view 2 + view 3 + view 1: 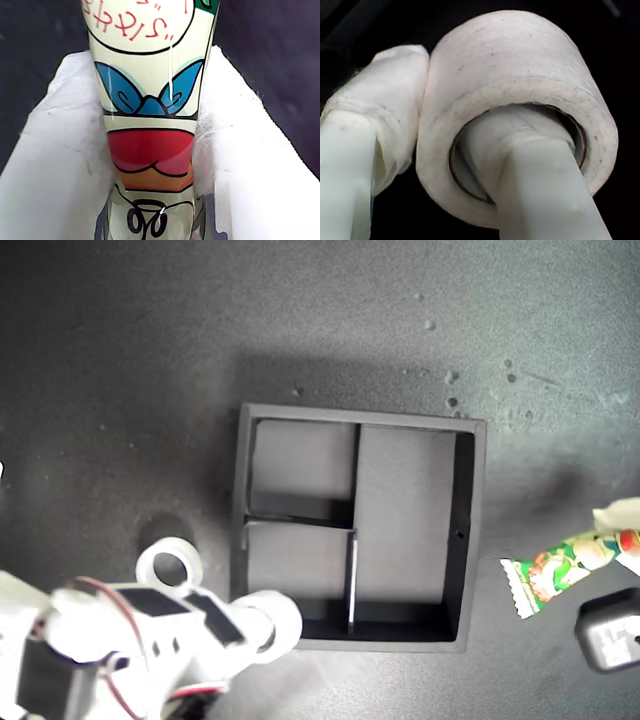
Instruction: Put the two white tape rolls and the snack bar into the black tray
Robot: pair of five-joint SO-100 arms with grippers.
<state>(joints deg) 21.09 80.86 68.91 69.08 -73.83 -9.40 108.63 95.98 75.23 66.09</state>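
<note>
The black tray [475, 540] lies in the middle of the exterior view, and its three compartments hold nothing. My second gripper [262, 628] is shut on a white tape roll [285, 625] over the tray's near corner on the exterior view's left. In the second wrist view one finger [530, 165] passes through the roll [520, 65] and the other presses its outside. Another white tape roll [170, 562] lies flat on the table beside that arm. My first gripper [625, 535] is shut on the snack bar [555, 570] at the exterior view's right edge; its padded fingers [60, 165] clamp the wrapper [150, 100].
The table is a dark matte surface with a few pale specks beyond the tray. A dark block of the first arm [610, 630] sits at the exterior view's lower right. The second arm's white body [90, 650] fills the exterior view's lower left corner.
</note>
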